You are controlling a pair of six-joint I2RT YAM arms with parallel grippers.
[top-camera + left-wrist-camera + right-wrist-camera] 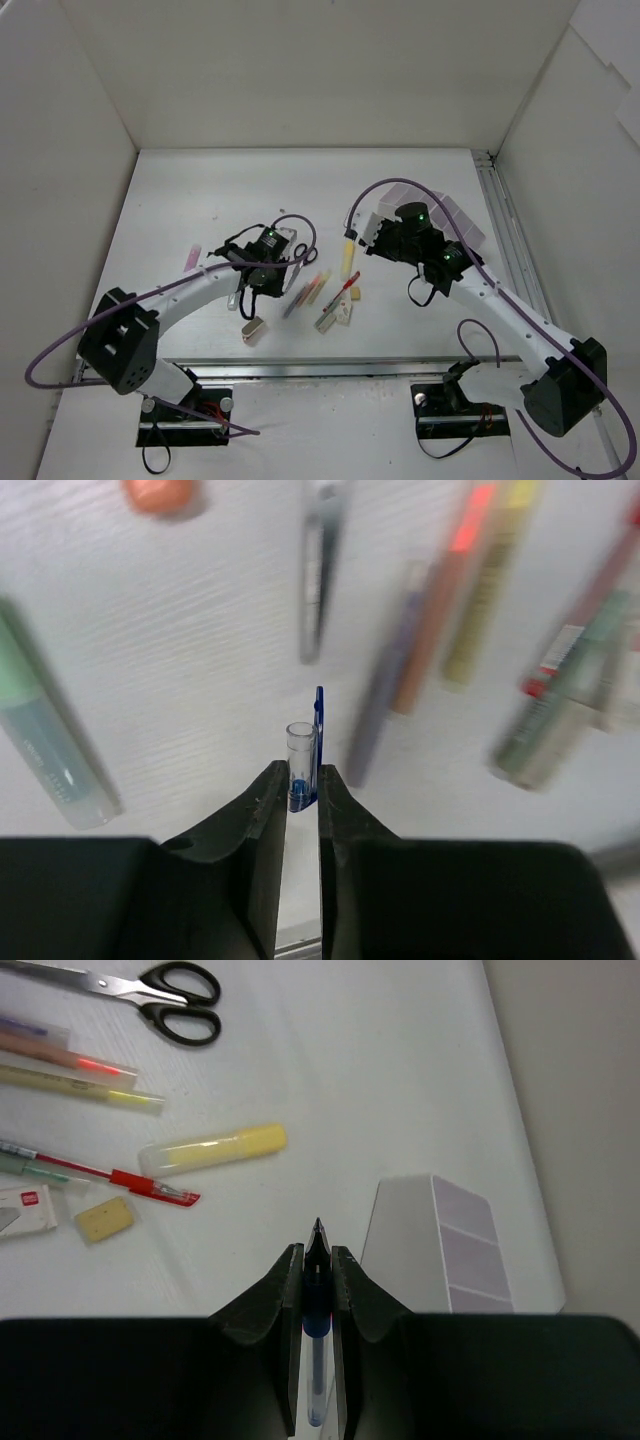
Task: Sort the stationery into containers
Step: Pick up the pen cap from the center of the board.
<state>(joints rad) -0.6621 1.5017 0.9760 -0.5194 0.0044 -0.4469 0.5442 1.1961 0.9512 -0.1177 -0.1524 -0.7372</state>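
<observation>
My left gripper (302, 780) is shut on a clear pen cap with a blue clip (303, 760), held above the table. In the top view my left gripper (250, 287) hangs left of the loose pens and markers (305, 290). My right gripper (318, 1255) is shut on a blue pen (318, 1305) whose black tip pokes out past the fingers. In the top view my right gripper (362, 240) is beside the yellow marker (349, 258). The white divided tray (455, 1250) lies just right of it and is partly hidden by the right arm in the top view (455, 215).
Black-handled scissors (175, 1002), a yellow marker (215, 1150), a red pen (110, 1175) and a beige eraser (105, 1218) lie ahead of my right gripper. A pale-green marker (45, 740) lies left of my left gripper. White walls enclose the table.
</observation>
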